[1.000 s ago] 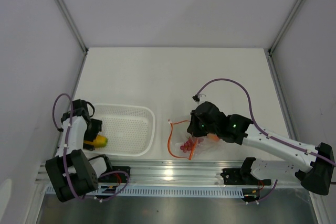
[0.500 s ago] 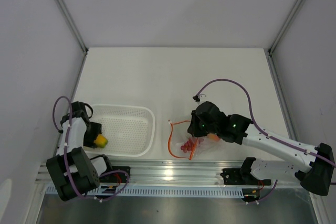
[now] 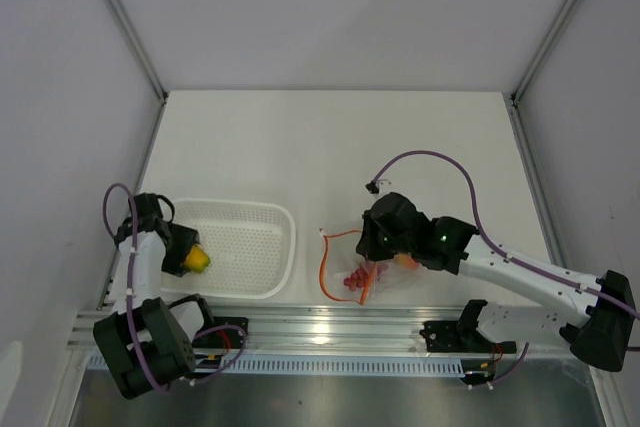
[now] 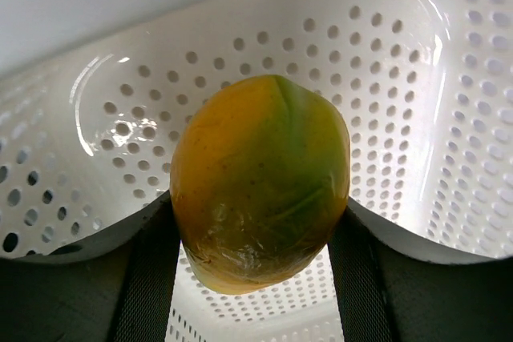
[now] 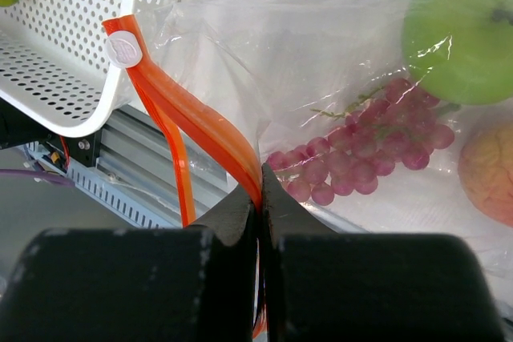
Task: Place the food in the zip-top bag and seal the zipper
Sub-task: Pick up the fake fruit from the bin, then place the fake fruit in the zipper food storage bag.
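Note:
My left gripper (image 3: 186,257) is shut on the yellow-orange mango (image 4: 260,182) at the left end of the white perforated basket (image 3: 250,247). In the top view the mango (image 3: 197,261) shows just inside the basket's left wall. My right gripper (image 5: 260,190) is shut on the orange-red zipper (image 5: 200,130) of the clear zip-top bag (image 3: 375,267), holding its mouth open toward the basket. Inside the bag lie the red grapes (image 5: 369,150), the green apple (image 5: 461,42) and the peach (image 5: 489,170).
The basket's rim (image 5: 88,54) stands close to the left of the bag's mouth. The zipper's white slider (image 5: 123,50) sits at the far end of the strip. An aluminium rail (image 3: 330,327) runs along the near table edge below bag and basket.
My left gripper has closed on the mango and moved it right and away, toward the inside of the basket. The right arm and bag have stayed still.

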